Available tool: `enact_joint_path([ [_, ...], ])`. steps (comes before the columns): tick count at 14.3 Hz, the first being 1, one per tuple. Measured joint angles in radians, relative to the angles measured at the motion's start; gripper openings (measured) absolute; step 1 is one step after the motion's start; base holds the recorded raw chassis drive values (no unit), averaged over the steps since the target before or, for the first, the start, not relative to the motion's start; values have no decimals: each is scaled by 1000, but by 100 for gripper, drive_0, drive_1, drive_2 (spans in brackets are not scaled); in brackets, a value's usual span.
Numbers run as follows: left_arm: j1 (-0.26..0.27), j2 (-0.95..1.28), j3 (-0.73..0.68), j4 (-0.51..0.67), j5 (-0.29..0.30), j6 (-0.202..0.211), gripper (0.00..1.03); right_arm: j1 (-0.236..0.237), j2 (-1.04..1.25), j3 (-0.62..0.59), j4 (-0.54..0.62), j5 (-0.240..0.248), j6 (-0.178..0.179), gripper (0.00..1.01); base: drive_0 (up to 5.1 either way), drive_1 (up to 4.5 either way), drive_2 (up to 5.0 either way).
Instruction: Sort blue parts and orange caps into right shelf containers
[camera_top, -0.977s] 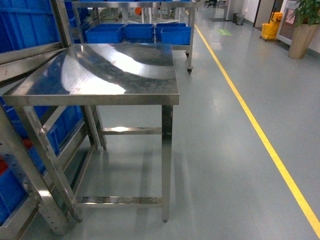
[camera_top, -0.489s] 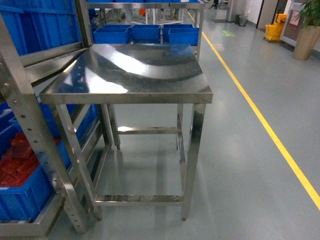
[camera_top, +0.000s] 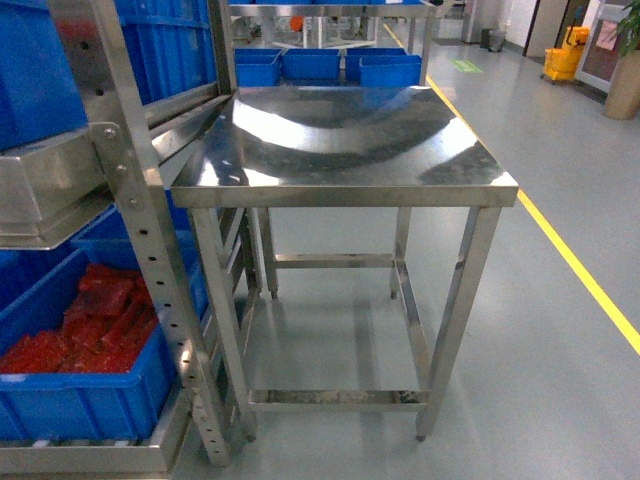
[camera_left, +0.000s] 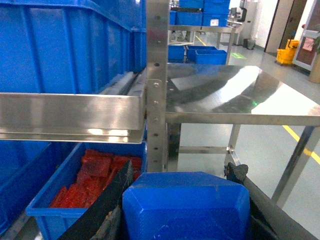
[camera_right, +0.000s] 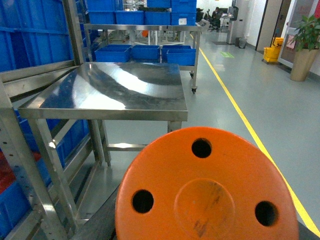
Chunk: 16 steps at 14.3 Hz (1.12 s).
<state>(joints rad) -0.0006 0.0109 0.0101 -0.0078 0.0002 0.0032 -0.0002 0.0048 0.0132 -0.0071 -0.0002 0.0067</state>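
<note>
Parts carried toward shelving at frame left

A blue angular plastic part (camera_left: 185, 205) is clamped in the left hand, a round orange three-holed cap (camera_right: 205, 190) in the right; bright blue ribbed crates (camera_top: 70, 400) are seen lower left.

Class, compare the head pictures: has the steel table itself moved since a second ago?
No. The table keeps its place beside the shelf post and the yellow floor line; the camera swung left, revealing the crate of red parts.
</note>
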Motion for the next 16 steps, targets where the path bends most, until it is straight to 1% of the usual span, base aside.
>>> enact_joint_path([
  [16,0,0,0,3,-1,0,43,0,0,0,7,0,0,45,-12,421,-445],
])
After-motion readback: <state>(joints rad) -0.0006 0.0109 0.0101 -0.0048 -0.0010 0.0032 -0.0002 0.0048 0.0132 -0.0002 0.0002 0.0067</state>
